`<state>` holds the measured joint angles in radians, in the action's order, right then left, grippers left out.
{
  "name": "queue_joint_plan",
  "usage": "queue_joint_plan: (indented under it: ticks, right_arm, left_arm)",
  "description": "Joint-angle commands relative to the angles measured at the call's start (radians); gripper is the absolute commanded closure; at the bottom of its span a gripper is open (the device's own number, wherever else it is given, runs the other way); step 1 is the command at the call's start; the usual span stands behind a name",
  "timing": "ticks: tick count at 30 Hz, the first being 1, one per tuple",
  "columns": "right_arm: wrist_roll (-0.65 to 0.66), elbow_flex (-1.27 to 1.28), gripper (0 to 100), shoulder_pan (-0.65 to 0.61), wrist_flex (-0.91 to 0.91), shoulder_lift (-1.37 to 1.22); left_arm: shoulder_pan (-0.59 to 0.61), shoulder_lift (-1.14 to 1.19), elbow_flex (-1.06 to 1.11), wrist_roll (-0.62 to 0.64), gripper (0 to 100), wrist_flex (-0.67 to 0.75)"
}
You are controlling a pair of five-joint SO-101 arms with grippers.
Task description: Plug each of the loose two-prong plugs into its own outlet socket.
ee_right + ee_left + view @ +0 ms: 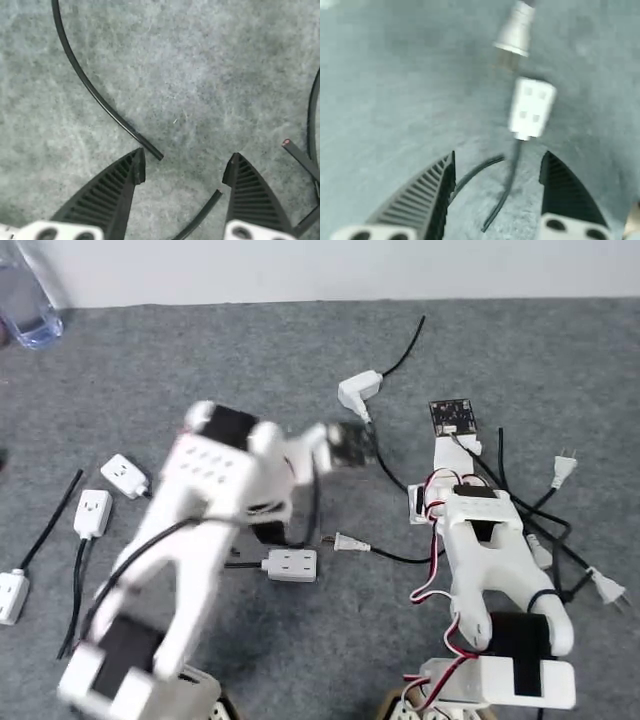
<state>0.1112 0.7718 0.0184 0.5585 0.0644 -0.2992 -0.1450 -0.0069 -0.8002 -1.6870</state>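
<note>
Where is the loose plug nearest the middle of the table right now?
In the high view the two-prong plug lies on the grey mat between the left arm and right arm, just right of a white outlet socket, apart from it.

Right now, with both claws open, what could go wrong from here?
1. The socket and the plug ahead of the left claw lie loose on the carpet; pushing one in unbraced would likely slide the other away.
2. The socket's cable runs between the left claw's fingers, so a closing grab may catch it instead.
3. Black cords cross beside the right arm; a swing could snag them and drag the loose plug.
</note>
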Motion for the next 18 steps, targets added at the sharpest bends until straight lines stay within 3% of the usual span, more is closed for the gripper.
queue_joint_plan:
  ticks: [1, 5, 9, 14, 18]
  right_arm:
    - [0.035, -0.052, 73.9, -0.010, 0.005, 0.005]
    - [0.054, -0.051, 73.9, -0.012, 0.012, 0.010]
    - [0.054, -0.051, 73.8, -0.012, 0.036, 0.012]
    - [0.054, -0.069, 73.9, -0.005, 0.084, 0.045]
    - [0.077, -0.150, 74.0, -0.016, 0.280, 0.197]
  left_arm:
    - [0.066, -0.256, -0.050, 0.241, 74, -0.009]
    - [0.235, -0.425, -0.048, 0.535, 74, -0.008]
    - [0.437, -0.523, 0.015, 0.744, 74, 0.058]
    - [0.580, -0.598, 0.288, 0.918, 74, 0.287]
    - [0.595, -0.654, 0.654, 0.948, 74, 0.516]
